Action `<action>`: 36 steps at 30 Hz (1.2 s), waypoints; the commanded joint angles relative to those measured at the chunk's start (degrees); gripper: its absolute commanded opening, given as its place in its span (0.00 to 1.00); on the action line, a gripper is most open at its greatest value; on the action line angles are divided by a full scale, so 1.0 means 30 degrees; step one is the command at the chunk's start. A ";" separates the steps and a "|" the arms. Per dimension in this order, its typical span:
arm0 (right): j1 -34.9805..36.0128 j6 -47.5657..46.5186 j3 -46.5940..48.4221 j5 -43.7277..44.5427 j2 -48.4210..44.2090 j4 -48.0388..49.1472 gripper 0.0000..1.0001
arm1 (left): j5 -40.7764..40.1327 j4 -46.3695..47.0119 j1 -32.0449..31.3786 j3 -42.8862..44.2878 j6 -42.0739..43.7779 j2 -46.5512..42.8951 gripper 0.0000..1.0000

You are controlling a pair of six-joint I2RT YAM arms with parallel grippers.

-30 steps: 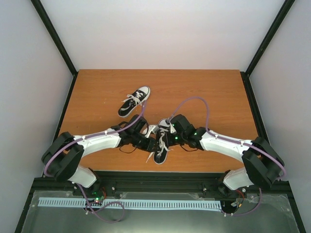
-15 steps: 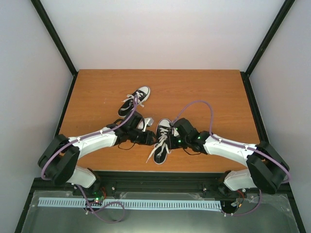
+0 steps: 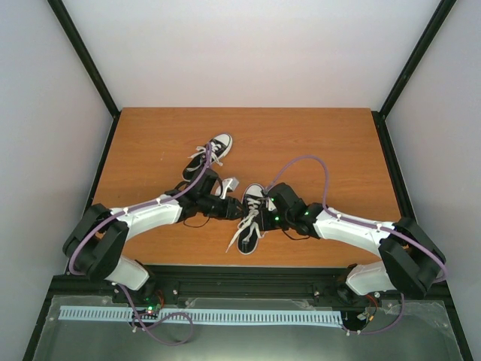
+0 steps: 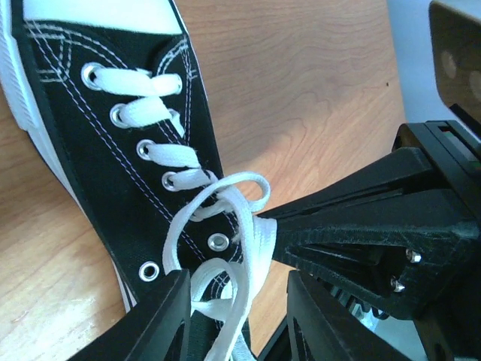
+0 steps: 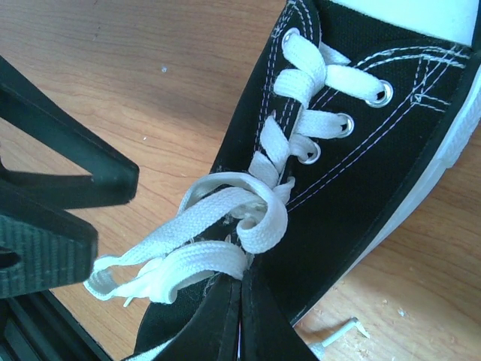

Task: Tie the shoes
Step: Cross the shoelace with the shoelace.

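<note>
Black shoe (image 3: 250,228), toe fwd, axis near-far

Near shoe cropped, lace end covered
Wrist views cut the near shoe (image 4: 98,150) off at toe and heel; the lace (image 5: 195,263) end vanishes under the right pincer (image 5: 240,284); overhead, the knot is too small to read.

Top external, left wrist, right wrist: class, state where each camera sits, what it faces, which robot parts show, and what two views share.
Top external: above and behind the robot, looking down on the table; left arm and right arm show.
Left wrist: on the left arm, facing the near shoe; left gripper open at bottom.
Right wrist: on the right arm, facing that shoe; right gripper shut on its lace.
Shared: both wrist views show that lace.
</note>
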 commanded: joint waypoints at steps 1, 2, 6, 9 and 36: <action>0.0114 0.0221 -0.0003 0.0419 -0.0171 0.0217 0.03 | 0.1261 -0.0052 -0.0034 0.0572 0.0782 0.0436 0.34; 0.0114 0.0257 -0.0031 0.0442 -0.0222 0.0185 0.03 | 0.1252 -0.0320 -0.0077 0.0538 0.0940 0.0450 0.34; 0.0114 0.0303 -0.0039 0.0649 -0.0481 0.0002 0.03 | 0.1428 -0.1118 -0.0267 0.0377 0.1304 0.0513 0.24; 0.0114 0.0349 -0.0068 0.0713 -0.0592 -0.0059 0.03 | 0.1306 -0.1356 -0.0386 0.0137 0.1340 0.0239 0.18; 0.0099 -0.0009 0.0673 0.0995 -0.1342 -0.0651 0.03 | 0.0367 -0.2039 -0.2809 0.0874 0.0501 0.0547 0.01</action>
